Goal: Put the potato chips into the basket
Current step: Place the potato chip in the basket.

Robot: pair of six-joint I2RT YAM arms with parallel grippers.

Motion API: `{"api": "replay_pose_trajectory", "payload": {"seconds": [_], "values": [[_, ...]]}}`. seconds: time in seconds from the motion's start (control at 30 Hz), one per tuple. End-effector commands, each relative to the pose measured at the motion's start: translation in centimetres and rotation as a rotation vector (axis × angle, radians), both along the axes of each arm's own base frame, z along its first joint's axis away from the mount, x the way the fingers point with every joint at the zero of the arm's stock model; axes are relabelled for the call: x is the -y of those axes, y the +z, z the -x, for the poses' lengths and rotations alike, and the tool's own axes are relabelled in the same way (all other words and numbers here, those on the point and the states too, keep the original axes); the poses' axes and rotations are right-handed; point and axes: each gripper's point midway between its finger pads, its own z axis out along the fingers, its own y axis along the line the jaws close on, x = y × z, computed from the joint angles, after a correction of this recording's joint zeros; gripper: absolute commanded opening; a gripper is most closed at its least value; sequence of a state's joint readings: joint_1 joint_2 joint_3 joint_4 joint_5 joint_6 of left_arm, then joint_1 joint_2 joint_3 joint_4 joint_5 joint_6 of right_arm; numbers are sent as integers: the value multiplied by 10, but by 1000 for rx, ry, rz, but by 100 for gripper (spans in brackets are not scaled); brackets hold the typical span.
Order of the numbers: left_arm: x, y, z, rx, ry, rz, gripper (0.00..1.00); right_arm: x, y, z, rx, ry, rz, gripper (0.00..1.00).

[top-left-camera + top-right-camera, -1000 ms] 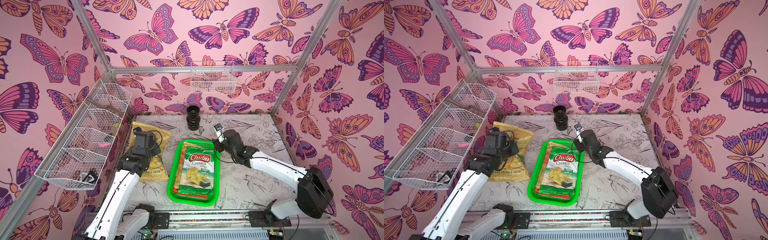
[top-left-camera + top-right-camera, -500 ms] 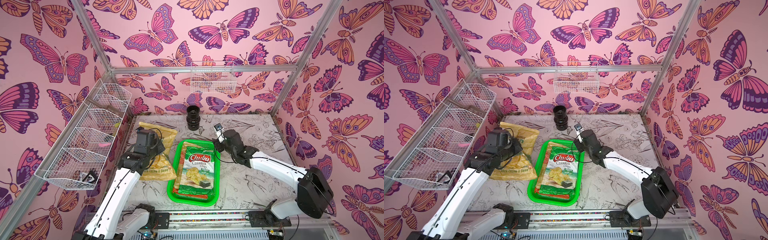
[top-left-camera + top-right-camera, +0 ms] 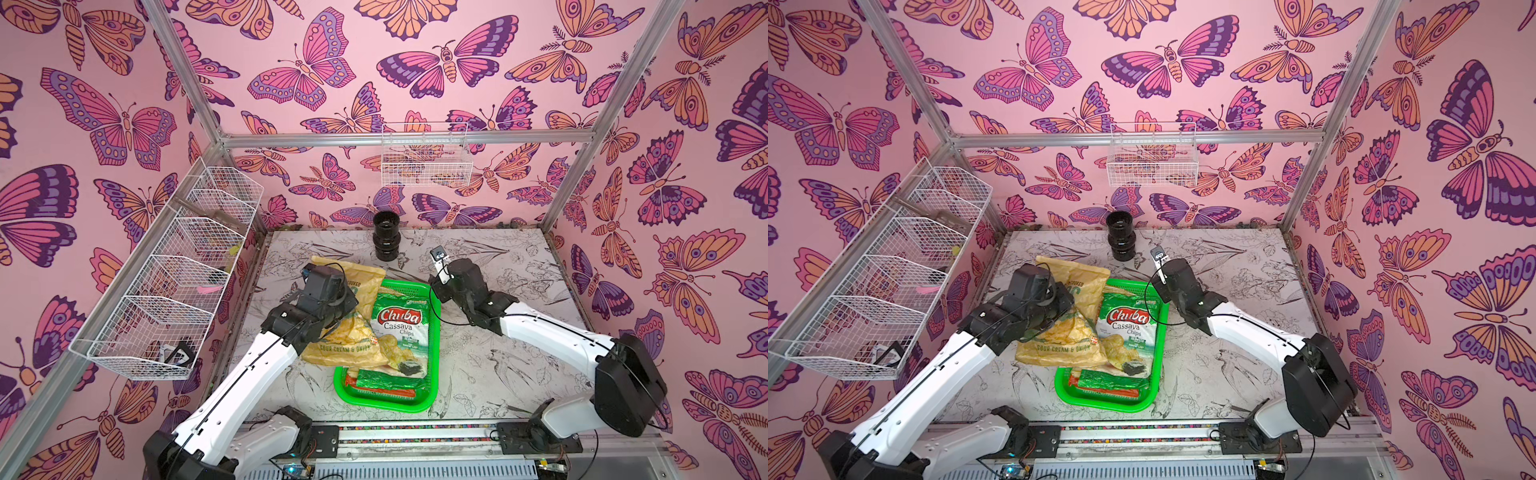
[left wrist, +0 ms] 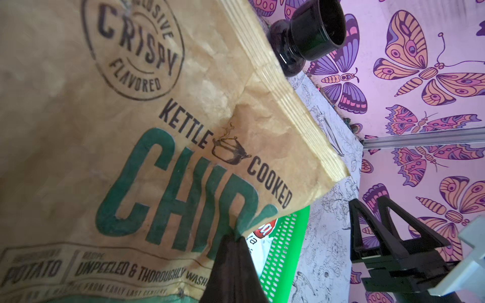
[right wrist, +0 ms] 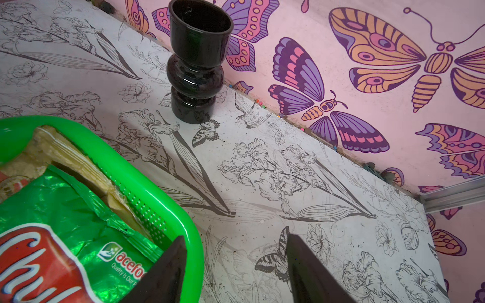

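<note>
My left gripper (image 4: pixel 233 236) is shut on the tan-green "Sour Cream & Onion" potato chips bag (image 3: pixel 349 332) (image 4: pixel 131 131). It holds the bag tilted, lapping over the left rim of the green basket (image 3: pixel 435 340) (image 3: pixel 1160 345). A green-white Cassava bag (image 3: pixel 401 336) (image 3: pixel 1127 328) lies on top inside the basket, with a dark green bag (image 3: pixel 390 378) and an orange edge under it. My right gripper (image 5: pixel 235 241) (image 3: pixel 434 291) stands open at the basket's far right corner. One finger is over the rim (image 5: pixel 157 178), the other over the table, and nothing is held.
A black ribbed vase (image 3: pixel 386 241) (image 5: pixel 196 65) stands at the back of the table, beyond the basket. White wire baskets hang on the left wall (image 3: pixel 178 282) and the back wall (image 3: pixel 426 162). Patterned tabletop (image 3: pixel 519 291) lies to the right of the basket.
My left gripper has carried the Sour Cream & Onion bag rightward, from the table's left side onto the basket's left edge. The right arm has stayed put.
</note>
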State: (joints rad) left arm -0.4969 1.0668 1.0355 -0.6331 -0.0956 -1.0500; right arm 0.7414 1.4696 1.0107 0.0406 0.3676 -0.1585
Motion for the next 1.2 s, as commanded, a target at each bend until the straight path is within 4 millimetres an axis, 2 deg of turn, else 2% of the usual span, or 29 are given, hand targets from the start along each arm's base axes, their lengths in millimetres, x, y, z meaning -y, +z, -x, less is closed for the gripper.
{"api": "replay_pose_trajectory", "payload": {"seconds": [0.0,0.37,0.5,0.53,0.77,1.07,1.1,1.13,1.17], "values": [[17,-2,-6,4,29,93,0,9,14,-6,51,-34,2,64],[67,-36,-2,-130,-79,137,0,18,18,-8,82,-56,25,64],[84,-40,-1,-164,-123,178,0,17,16,-8,76,-50,19,64],[88,-52,-3,-194,-124,167,0,16,15,-8,74,-49,17,64],[101,-57,-1,-217,-119,230,0,16,15,-8,74,-47,17,64],[110,-76,8,-258,-98,261,0,15,12,-8,67,-43,12,64],[110,-80,9,-270,-98,259,1,15,10,-8,64,-41,11,64],[111,-84,10,-282,-99,260,15,14,10,-8,62,-40,8,64],[112,-87,10,-296,-99,263,34,13,9,-7,57,-36,6,64]]}}
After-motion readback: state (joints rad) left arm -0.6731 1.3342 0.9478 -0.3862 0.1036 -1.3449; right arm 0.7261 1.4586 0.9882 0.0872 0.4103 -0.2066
